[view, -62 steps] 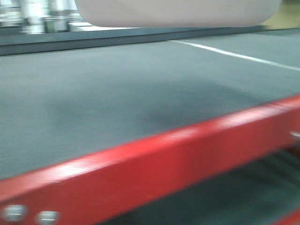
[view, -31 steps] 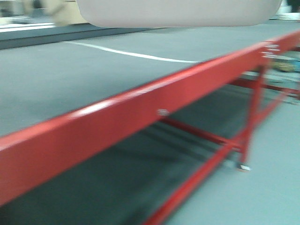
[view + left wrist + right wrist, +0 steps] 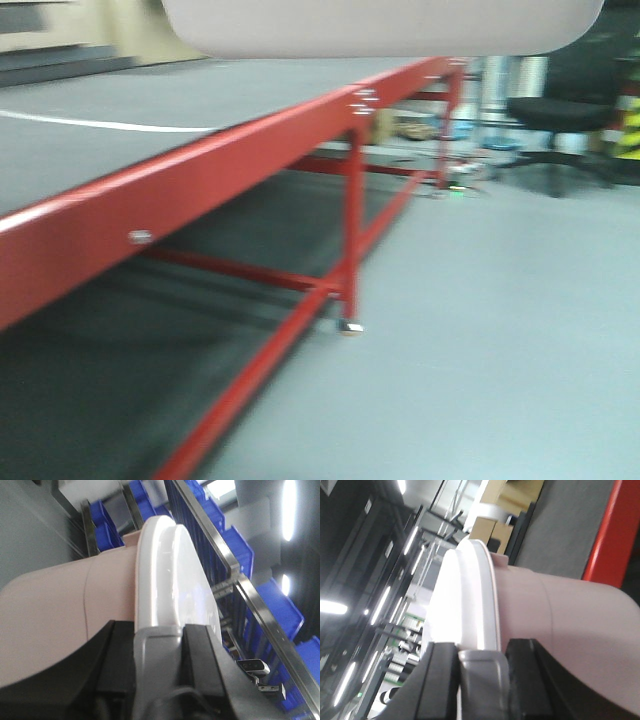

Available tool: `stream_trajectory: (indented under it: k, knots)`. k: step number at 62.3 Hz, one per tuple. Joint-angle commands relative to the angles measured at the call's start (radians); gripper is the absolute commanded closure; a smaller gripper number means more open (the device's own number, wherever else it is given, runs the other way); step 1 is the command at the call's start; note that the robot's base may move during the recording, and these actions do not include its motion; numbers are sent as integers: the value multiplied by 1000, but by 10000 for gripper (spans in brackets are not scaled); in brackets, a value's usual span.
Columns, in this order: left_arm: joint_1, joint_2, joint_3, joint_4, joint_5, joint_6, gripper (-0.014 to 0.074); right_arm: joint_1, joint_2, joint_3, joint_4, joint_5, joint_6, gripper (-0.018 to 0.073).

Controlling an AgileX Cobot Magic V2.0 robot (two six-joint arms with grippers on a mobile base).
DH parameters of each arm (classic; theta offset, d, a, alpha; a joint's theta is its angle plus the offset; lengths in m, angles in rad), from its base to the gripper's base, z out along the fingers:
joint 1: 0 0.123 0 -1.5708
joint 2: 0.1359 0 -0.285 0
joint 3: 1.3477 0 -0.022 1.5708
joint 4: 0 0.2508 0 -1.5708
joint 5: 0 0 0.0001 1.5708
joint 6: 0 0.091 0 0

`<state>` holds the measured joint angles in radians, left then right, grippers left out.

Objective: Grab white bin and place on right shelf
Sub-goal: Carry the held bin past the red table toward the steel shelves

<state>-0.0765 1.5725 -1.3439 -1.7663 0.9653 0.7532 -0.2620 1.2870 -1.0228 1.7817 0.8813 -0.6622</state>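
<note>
The red-framed surface (image 3: 200, 190) lies below the claws, the white bin (image 3: 380, 25) hangs clear of it between the left claw (image 3: 157, 630) and right claw (image 3: 477, 647), each clamped on its lid rim, so the grab is judged complete, placement on the right shelf is outstanding, and no legible writing shows.

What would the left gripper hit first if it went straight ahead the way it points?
The bin. The left gripper sits right against its end at the lid rim, so it would press into the bin at once; nothing else shows between them.
</note>
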Motion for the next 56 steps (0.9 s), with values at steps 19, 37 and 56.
stream_trajectory:
  k: [19,37,56]
  knots:
    - [-55,-47,-36,-147,361,11,714,32,-28,-38,102,171,8,500]
    - [-55,-47,-36,-147,361,11,714,32,-28,-38,102,171,8,500]
    - [-55,-47,-36,-145,361,11,714,32,-28,-38,102,171,8,500]
